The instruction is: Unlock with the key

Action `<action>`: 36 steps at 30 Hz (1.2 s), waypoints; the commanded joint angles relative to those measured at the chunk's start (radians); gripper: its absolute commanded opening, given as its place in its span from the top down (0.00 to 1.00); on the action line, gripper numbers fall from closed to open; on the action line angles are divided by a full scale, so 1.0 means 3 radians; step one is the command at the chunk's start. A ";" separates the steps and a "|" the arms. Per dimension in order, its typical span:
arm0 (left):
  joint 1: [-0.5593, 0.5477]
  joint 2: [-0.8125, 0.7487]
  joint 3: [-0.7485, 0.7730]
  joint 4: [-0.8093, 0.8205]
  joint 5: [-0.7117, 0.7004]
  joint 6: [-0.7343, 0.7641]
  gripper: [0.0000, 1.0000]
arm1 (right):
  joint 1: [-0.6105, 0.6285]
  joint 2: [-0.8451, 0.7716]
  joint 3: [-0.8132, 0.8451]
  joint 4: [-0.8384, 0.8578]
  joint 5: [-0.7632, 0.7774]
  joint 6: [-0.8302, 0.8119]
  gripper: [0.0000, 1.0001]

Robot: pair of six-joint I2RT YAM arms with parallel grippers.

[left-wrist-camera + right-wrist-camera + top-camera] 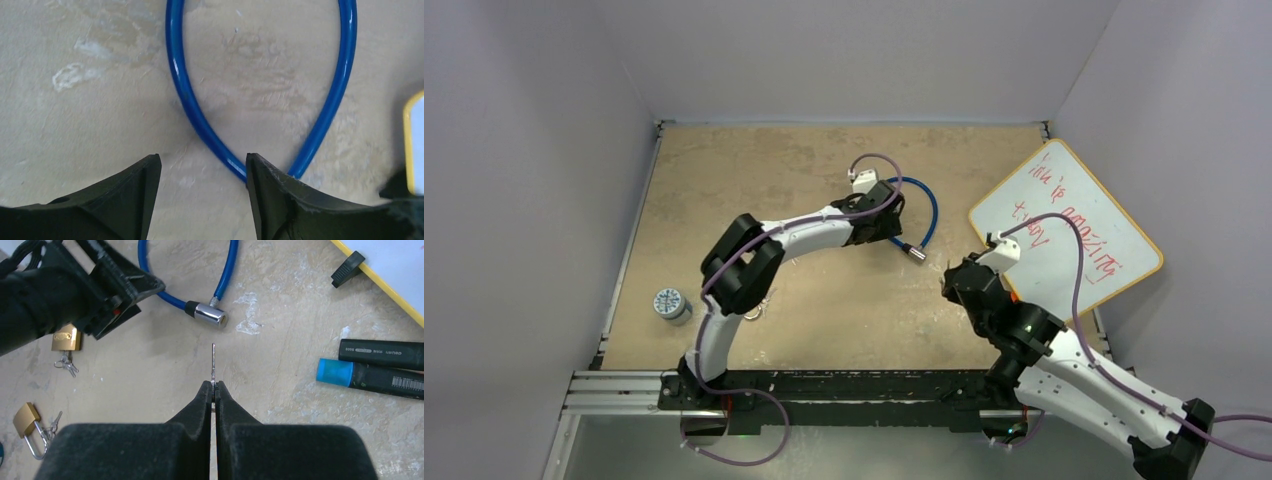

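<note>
The sandy worktop (824,300) carries a yellow-framed whiteboard (1114,240) with red writing at its right side. The left arm (744,265) reaches to the middle, and the right arm (1064,365) angles in from the near right corner. A blue cable lock (227,270) lies looped near the centre, its chrome lock head (211,316) on the worktop. The left jaws stand wide apart over the near end of the loop with only bare worktop between them. Two black markers (382,354), one blue-capped, lie side by side near the whiteboard. A small round tin (669,302) sits near the left edge; its contents cannot be told. Two brass padlocks (66,338) with keys attached lie left of the cable. The right jaws are pressed together on the key (213,360), whose blade points towards the lock head but is apart from it.
</note>
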State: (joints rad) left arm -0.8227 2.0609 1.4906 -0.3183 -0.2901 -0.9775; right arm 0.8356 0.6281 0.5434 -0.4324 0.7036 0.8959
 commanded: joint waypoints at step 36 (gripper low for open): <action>0.0444 -0.0551 -0.0945 -0.0041 -0.0045 0.1064 0.62 | -0.0004 0.0709 -0.0559 0.1796 -0.1947 0.0051 1.00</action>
State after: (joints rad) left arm -0.6910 1.9366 1.2304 -0.3084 -0.3607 -0.6617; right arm 0.8356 0.8207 0.3851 -0.0246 0.2058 0.8963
